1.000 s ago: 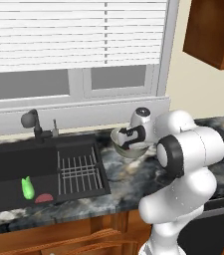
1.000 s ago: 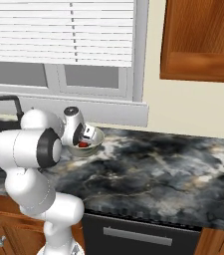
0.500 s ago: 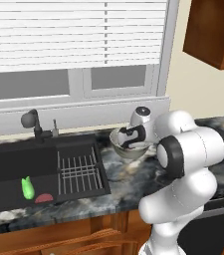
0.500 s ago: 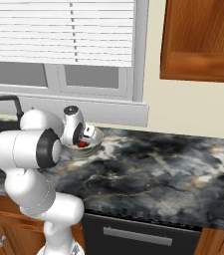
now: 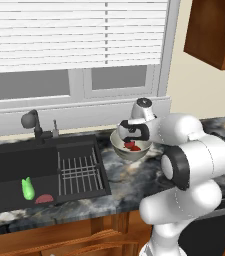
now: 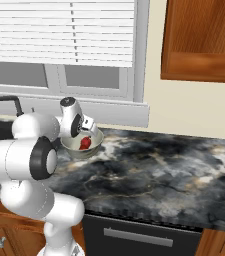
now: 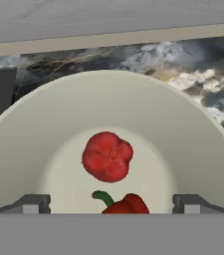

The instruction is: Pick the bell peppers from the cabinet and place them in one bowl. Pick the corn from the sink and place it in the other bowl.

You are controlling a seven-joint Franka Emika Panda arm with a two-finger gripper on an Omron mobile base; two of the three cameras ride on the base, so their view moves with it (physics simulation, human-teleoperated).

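My gripper [image 7: 111, 203] hangs just above the round, deep, pale grey-beige bowl [image 7: 44, 124], and its two dark fingertips [image 7: 31, 203] stand wide apart, one at each side, with nothing between them. So my hand is open and holds nothing.

Inside this bowl lie the two small, glossy red bell peppers [image 7: 107, 156]. One pepper rests in the middle of the bowl floor. The second one, with a short green stem, lies just beside it, closer to my fingers, and I see only its upper part. In the left base view the red peppers [image 5: 132, 145] are visible inside the bowl [image 5: 130, 150], which stands on the dark marbled stone counter [image 5: 134, 175], near the right side of the rectangular matte black sink [image 5: 14, 165]. The right base view shows the same bowl [image 6: 84, 146] with red [image 6: 85, 143] in it, below my hand.

The small bright green corn piece [image 5: 28, 188] lies on the sink floor, to the left of the ribbed wire drain rack [image 5: 81, 172]. A flat reddish-pink disc [image 5: 44, 198] lies just beside the corn. The reddish-brown wooden wall cabinet [image 6: 204, 40] hangs high at the right, well apart from the bowl.
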